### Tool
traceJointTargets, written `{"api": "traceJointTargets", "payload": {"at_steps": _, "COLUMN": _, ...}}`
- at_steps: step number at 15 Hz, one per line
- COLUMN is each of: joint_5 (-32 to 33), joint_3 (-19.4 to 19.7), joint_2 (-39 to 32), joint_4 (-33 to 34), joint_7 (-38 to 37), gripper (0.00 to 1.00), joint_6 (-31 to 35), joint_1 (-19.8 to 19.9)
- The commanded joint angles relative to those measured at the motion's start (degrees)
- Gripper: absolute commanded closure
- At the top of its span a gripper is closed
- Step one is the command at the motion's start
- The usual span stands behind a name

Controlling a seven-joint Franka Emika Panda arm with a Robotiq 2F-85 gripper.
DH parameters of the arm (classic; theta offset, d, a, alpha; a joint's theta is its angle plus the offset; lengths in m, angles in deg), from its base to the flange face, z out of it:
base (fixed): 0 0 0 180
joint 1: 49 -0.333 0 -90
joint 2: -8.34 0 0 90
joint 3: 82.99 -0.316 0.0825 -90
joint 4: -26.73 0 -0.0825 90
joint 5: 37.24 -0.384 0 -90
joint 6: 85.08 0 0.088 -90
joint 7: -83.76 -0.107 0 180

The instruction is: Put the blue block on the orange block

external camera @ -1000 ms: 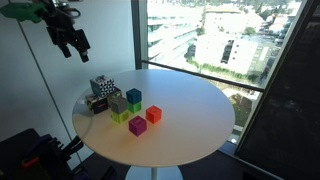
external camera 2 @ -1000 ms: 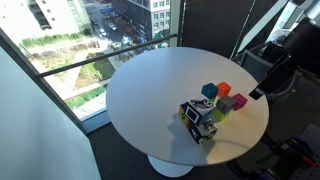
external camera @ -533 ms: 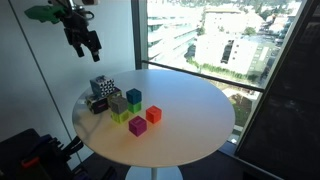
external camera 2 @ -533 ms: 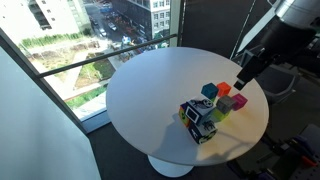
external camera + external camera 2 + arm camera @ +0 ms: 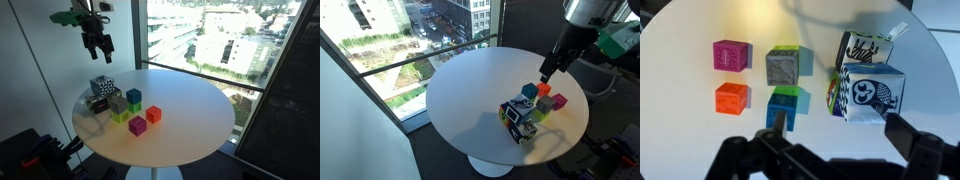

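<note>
The blue block (image 5: pixel 134 97) sits on a green block on the round white table (image 5: pixel 190 110), and it also shows in the other exterior view (image 5: pixel 529 91) and in the wrist view (image 5: pixel 787 106). The orange block (image 5: pixel 153 114) stands apart from it, seen too in an exterior view (image 5: pixel 544 88) and left of the blue one in the wrist view (image 5: pixel 731 97). My gripper (image 5: pixel 100 45) hangs open and empty high above the cluster of blocks (image 5: pixel 548 70). In the wrist view its fingers (image 5: pixel 840 130) frame the blue block and the patterned cubes.
A magenta cube (image 5: pixel 731 54), a grey cube (image 5: pixel 784 67) with a yellow-green cube (image 5: pixel 122 116) under it, and larger patterned cubes (image 5: pixel 866 85) stand close by. Tall windows run behind the table.
The gripper has moved sideways a short way to above the blocks. The blocks have not moved.
</note>
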Motion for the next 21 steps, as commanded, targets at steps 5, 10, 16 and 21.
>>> {"api": "traceJointTargets", "payload": {"at_steps": 5, "joint_5": 3.0, "joint_3": 0.9, "joint_2": -10.4, "joint_4": 9.8, "joint_7": -1.5, "gripper": 0.00, "joint_6": -6.5, "joint_1": 0.5}}
{"api": "traceJointTargets", "payload": {"at_steps": 10, "joint_5": 3.9, "joint_3": 2.8, "joint_2": -14.4, "joint_4": 12.2, "joint_7": -1.7, "gripper": 0.00, "joint_6": -6.3, "joint_1": 0.8}}
{"api": "traceJointTargets", "payload": {"at_steps": 16, "joint_5": 5.3, "joint_3": 5.2, "joint_2": -17.9, "joint_4": 12.8, "joint_7": -4.9, "gripper": 0.00, "joint_6": -4.6, "joint_1": 1.3}}
{"api": "traceJointTargets", "payload": {"at_steps": 21, "joint_5": 5.4, "joint_3": 6.7, "joint_2": -19.8, "joint_4": 12.7, "joint_7": -6.6, "gripper": 0.00, "joint_6": -1.9, "joint_1": 1.7}}
